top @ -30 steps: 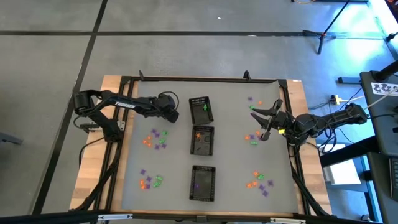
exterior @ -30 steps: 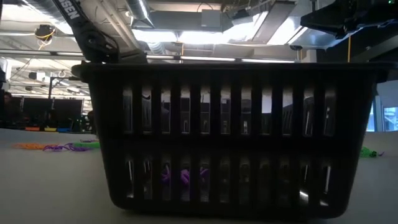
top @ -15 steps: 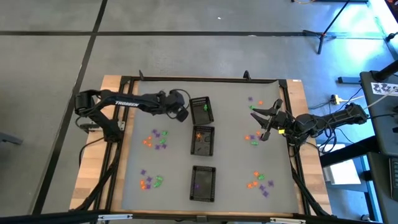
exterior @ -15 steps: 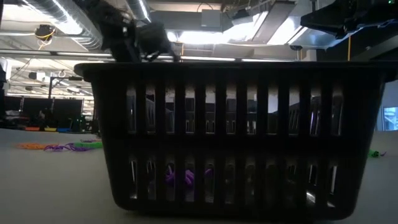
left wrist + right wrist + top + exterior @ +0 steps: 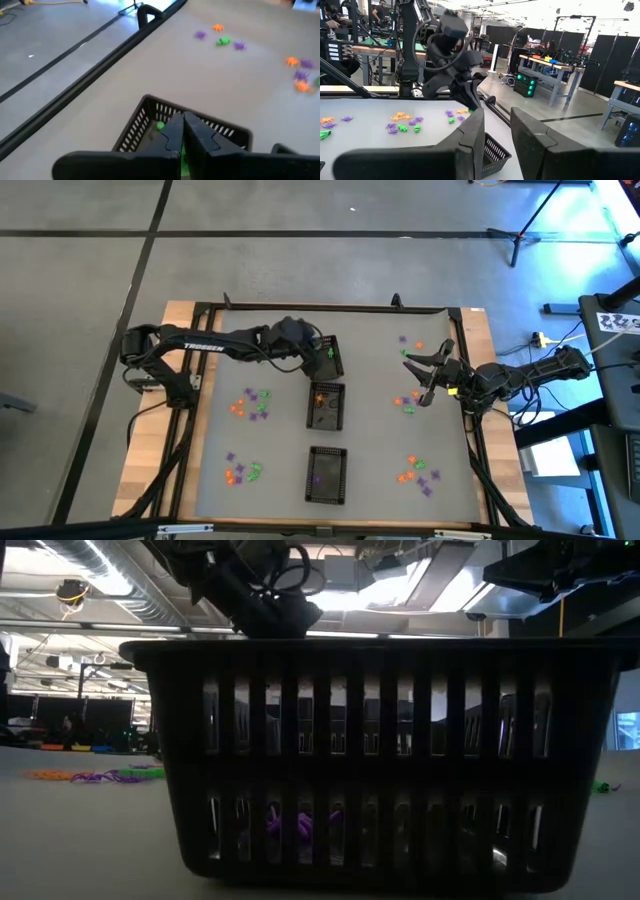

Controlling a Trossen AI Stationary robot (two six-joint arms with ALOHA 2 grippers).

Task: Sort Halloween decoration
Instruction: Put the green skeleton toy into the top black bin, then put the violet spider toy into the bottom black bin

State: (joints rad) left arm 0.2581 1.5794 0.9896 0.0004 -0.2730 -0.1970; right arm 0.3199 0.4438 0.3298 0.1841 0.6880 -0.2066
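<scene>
- Left gripper (image 5: 318,356) sits over the far tray (image 5: 324,357), the one of three black trays nearest the table's far edge; its fingers (image 5: 192,131) are pressed together, a green trinket held between them.
- Left wrist view: a green trinket (image 5: 160,126) lies inside that tray, partly hidden behind the closed fingers.
- Right gripper (image 5: 416,372) hangs over the right side of the table (image 5: 370,410), jaws partly apart; whether anything is held cannot be told.
- Trinkets lie in loose clusters: left clusters (image 5: 250,402) and (image 5: 242,471), right clusters (image 5: 406,402) and (image 5: 418,473). Single pieces are too small to make out.
- Middle tray (image 5: 326,405) shows an orange spot; near tray (image 5: 326,474) shows purple.
- Low view: the near tray's wall (image 5: 370,765) fills the frame and blocks most of the table; purple pieces (image 5: 295,823) show through the slots.
</scene>
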